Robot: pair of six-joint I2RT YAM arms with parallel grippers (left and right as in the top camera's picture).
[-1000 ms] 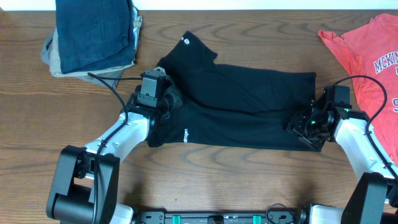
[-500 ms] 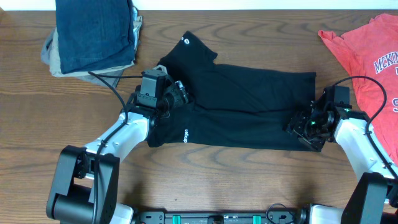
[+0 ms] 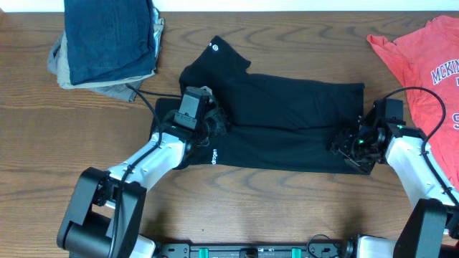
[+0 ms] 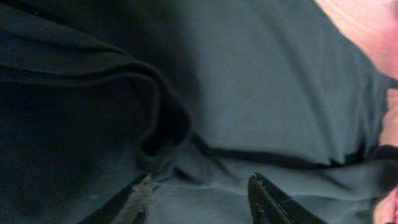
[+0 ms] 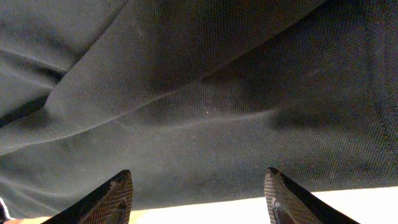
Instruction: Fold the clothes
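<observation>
Wooden bench [image 3: 272, 208] carries soft black T-shirt w/ small white lettering [image 3: 287, 118] spread at ctr; L gripper [image 3: 215, 123] and R gripper [image 3: 344, 143], jaws open, sit at opposite ends, likely to pinch a fold.

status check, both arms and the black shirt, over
Left gripper open over black shirt, left side. Right gripper open at its right edge. Shirt lies rumpled, ungripped. Red shirt and folded stack lie apart from it.
</observation>
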